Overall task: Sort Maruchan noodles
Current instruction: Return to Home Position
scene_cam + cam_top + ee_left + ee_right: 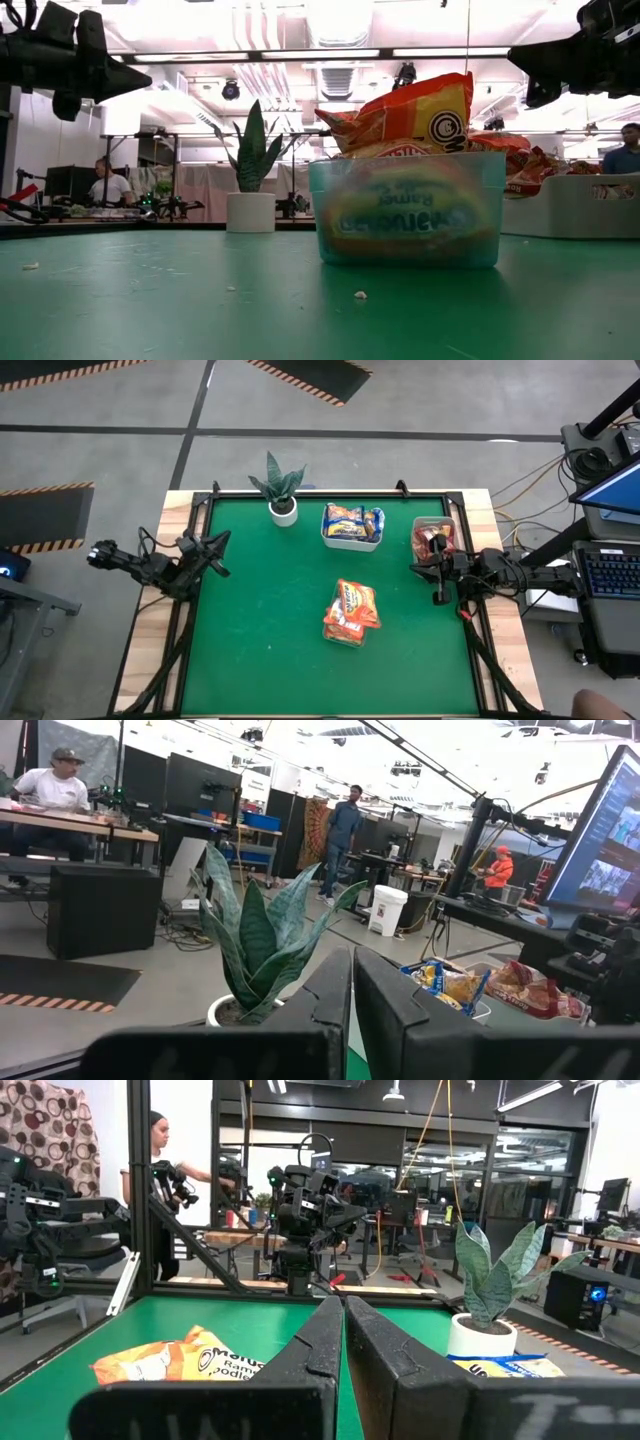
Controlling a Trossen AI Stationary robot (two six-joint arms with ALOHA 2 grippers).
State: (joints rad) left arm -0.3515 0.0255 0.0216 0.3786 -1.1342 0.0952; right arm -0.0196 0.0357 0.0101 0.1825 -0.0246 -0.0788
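Observation:
Orange packets (351,610) are piled in a clear tray (405,220) near the table's middle. Yellow-and-blue packets (352,523) lie in a white tub (350,543) toward the far edge. Dark red packets (433,540) fill a grey bin (580,205) at the far right. My left gripper (222,543) hovers shut over the table's left edge, and its wrist view (352,955) shows the fingers closed. My right gripper (416,568) hovers shut just near of the grey bin, its fingers (343,1302) closed and empty.
A potted snake plant (283,490) in a white pot stands at the far edge, left of the white tub. A black frame (330,495) rims the green table. Bare green mat lies on the near half and left side. People stand and sit in the room beyond.

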